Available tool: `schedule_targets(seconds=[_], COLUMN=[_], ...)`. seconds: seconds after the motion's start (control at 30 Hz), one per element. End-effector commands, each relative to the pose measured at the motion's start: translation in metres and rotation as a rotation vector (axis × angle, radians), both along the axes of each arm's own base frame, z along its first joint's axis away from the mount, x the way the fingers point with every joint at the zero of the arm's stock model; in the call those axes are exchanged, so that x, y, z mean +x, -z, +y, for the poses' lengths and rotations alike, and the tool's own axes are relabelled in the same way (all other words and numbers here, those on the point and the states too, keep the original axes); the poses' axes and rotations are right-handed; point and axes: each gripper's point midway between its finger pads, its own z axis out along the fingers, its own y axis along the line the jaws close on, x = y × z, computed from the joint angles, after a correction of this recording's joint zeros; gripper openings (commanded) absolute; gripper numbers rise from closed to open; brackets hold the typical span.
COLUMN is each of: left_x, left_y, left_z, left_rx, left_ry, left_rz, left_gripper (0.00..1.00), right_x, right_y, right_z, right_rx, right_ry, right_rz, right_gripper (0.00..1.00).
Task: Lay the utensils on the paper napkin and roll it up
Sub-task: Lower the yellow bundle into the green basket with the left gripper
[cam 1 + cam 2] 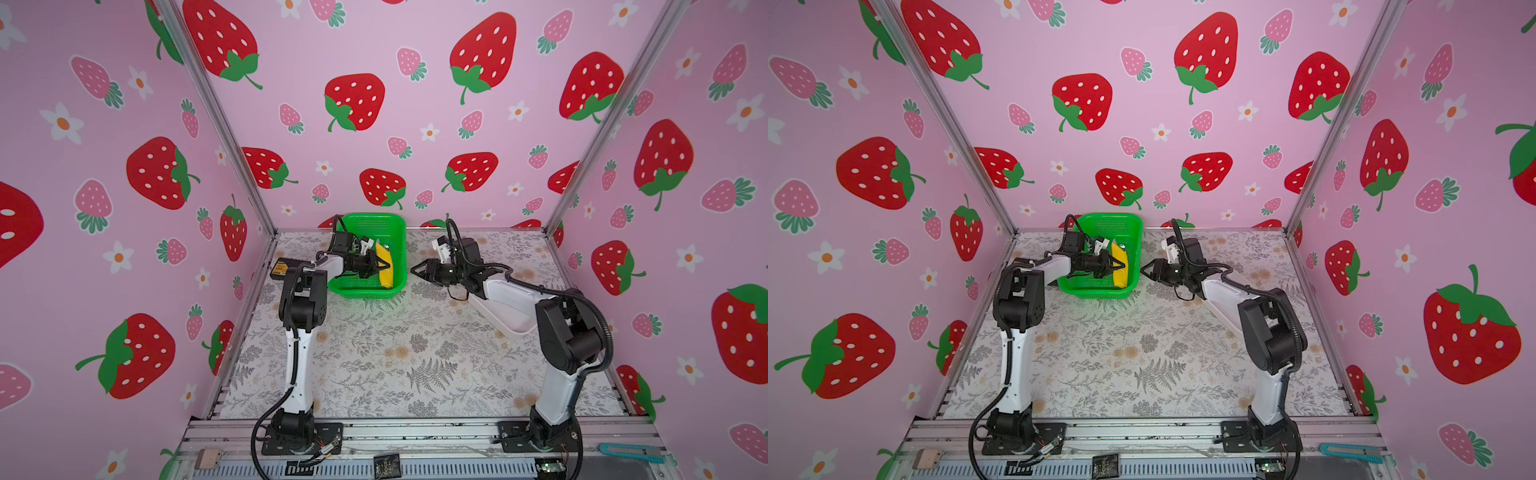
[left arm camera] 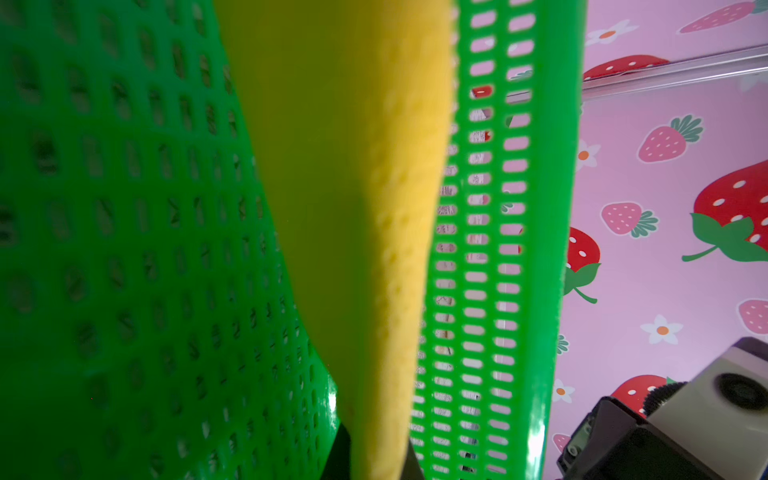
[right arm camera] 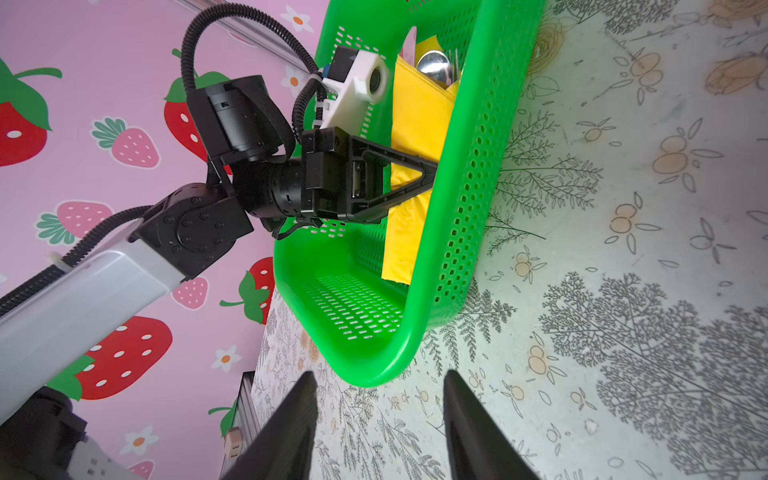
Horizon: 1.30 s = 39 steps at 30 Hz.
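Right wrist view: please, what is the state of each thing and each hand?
green basket: upright on the table.
paper napkin: rolled, inside the green basket.
utensils: wrapped in the paper napkin, spoon bowl sticking out.
left hand: shut on the paper napkin.
right hand: open, empty, outside the green basket.

The thin paper napkin (image 3: 419, 124) is plain bright yellow, the perforated plastic basket (image 3: 469, 187) vivid green, the tabletop (image 1: 395, 353) pale with grey ferns, the walls (image 1: 374, 41) pink with red strawberries.

Bright, even light. In the left wrist view the paper napkin (image 2: 340, 208) and the green basket (image 2: 124, 249) wall beside it blur; the basket's rim glints.
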Motion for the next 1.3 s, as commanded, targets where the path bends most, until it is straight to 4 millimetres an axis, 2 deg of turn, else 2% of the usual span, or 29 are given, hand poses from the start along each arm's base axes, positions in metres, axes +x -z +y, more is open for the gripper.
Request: schedule_targets(seconds=[0.0, 0.37, 0.7, 1.1, 1.13, 1.27], left_x=[0.011, 0.019, 0.018, 0.009, 0.008, 0.005], left_y=[-0.017, 0.002, 0.020, 0.035, 0.035, 0.040], left_z=[-0.007, -0.021, -0.020, -0.027, -0.028, -0.026], left_rx=[-0.029, -0.045, -0.007, 0.018, 0.022, 0.054], left_ry=[0.019, 0.035, 0.013, 0.063, 0.069, 0.069], left_rz=[-0.040, 0.012, 0.075, 0.136, 0.136, 0.146], left_gripper=[0.00, 0.00, 0.03, 0.04, 0.09, 0.12], right_x=[0.002, 0.002, 0.000, -0.001, -0.001, -0.001], right_y=[-0.010, -0.005, -0.004, -0.006, -0.006, -0.007], right_z=[0.007, 0.009, 0.011, 0.011, 0.011, 0.011], right_rx=[0.026, 0.030, 0.034, 0.040, 0.040, 0.041], right_ry=[-0.013, -0.022, -0.032, -0.039, -0.038, -0.039], right_rz=[-0.012, 0.010, 0.020, 0.023, 0.024, 0.021], right_gripper=[0.51, 0.51, 0.51, 0.51, 0.51, 0.51])
